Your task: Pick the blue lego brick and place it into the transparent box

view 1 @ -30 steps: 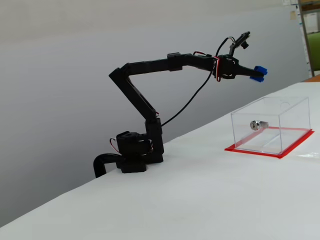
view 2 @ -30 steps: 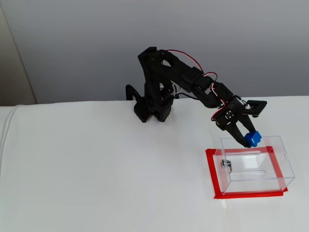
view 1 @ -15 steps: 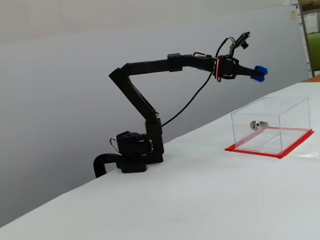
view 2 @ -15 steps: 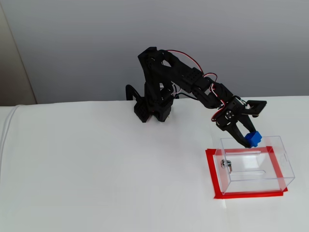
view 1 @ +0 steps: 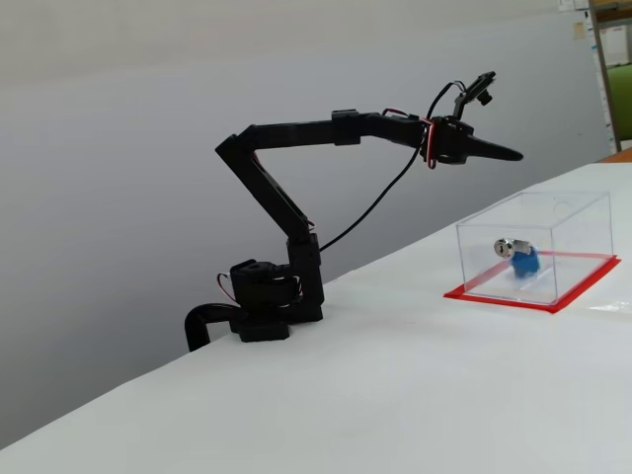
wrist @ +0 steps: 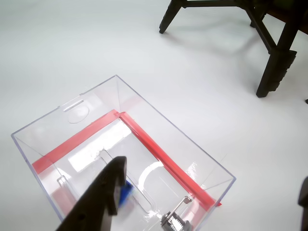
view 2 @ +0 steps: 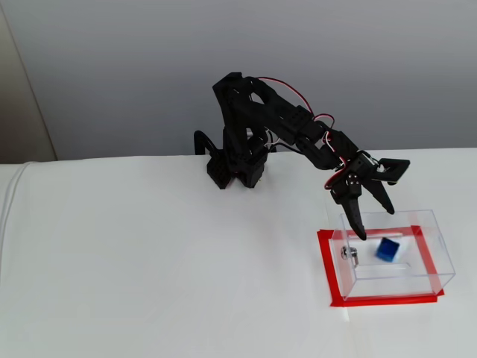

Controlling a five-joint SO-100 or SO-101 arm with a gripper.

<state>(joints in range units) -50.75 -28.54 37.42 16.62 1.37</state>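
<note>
One blue lego brick [view 2: 387,249] is what the task turns on, and it already lies on the floor of the transparent box [view 2: 440,262], close beside a small silver metal piece [view 2: 349,255] that shares the same compartment. In a fixed view from the side the brick [view 1: 523,262] rests low inside the clear walls, touching or nearly touching the metal piece [view 1: 505,246]; I cannot tell which.

The end effector [view 2: 375,220] hangs above the box's open top, well clear of the brick, with its two fingers spread apart and nothing between them. The wrist view agrees: one dark finger [wrist: 103,192] crosses the lower left of the picture, and the blue brick [wrist: 126,191] peeks out from behind it, down on the box floor rather than in any grip.

Judging from this, the placing step looks done and the release is complete; the work in hand is the retreat. The next move calls for lifting the arm [view 1: 316,128] up and back toward its base over the white table [view 1: 395,395]. The fingertips sit close to the box's near wall, which looks light and easily shifted, so the lift should be mostly vertical first, and the sideways swing can follow at once, as the fingers already clear the rim.
</note>
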